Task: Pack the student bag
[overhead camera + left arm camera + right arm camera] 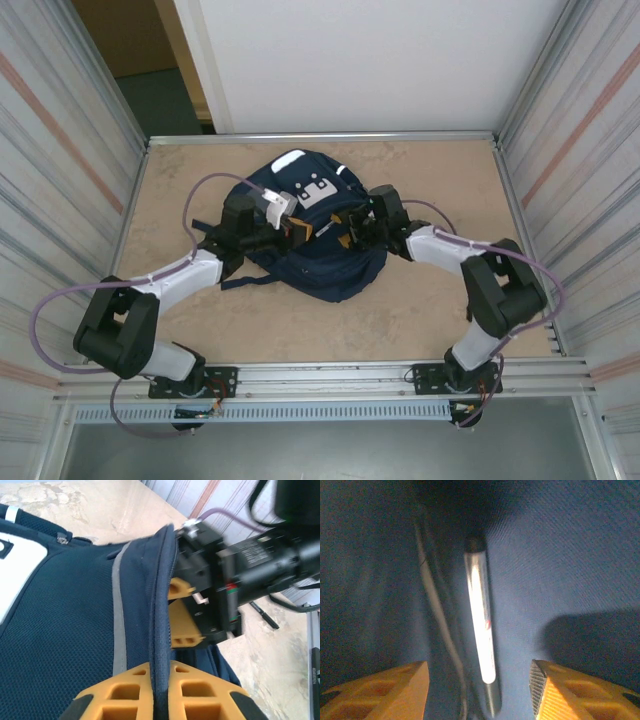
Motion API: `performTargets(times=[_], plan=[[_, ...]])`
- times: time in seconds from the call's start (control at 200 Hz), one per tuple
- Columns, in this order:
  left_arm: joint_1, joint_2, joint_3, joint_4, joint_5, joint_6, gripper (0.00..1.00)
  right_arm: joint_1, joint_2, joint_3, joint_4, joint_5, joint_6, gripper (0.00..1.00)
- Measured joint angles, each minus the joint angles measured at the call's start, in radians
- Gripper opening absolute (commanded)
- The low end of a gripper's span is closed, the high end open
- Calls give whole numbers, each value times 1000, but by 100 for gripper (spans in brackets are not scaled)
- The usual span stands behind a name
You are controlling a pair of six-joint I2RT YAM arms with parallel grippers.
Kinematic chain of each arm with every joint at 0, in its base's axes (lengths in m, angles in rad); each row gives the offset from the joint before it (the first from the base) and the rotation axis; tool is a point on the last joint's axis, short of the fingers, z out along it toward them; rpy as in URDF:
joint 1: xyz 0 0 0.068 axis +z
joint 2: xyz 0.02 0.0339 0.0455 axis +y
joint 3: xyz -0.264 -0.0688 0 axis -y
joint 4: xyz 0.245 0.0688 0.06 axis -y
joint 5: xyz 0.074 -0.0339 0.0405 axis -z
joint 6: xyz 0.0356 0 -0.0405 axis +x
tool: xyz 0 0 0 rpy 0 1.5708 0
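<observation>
Big navy-blue fabric backpack (pixel 318 240) sits mid-desk; left hand (pixel 160 690) pinches its zipper edge, right hand (pixel 479 692) gapes empty over a shiny silver pen (pixel 481 630) lying inside. Black pen (pixel 263 615) on the desk looks left to pack

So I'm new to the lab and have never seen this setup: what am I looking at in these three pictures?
Two robot arms are bolted to a table, seen from a camera overhead. Between them lies a navy student bag. The other two pictures come from cameras on the arms' wrists, with orange fingers in view. The left gripper is shut on the bag's opening edge, holding it up. The right gripper is open inside the bag, above a shiny pen-like stick lying loose on the blue lining. In the left wrist view a dark pen lies on the table.
</observation>
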Motion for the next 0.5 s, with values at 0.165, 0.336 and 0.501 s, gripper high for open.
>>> performTargets(times=[0.165,0.336,0.501], plan=[[19,0,-2,6,-9,-15,9,-38,-209,-37,-154,5,-150,58],[34,0,-3,26,-8,-96,9,-186,-432,-37,-368,63,-375,63],[74,0,-27,107,0,-281,8,-469,-521,-41,-589,93,-640,68]])
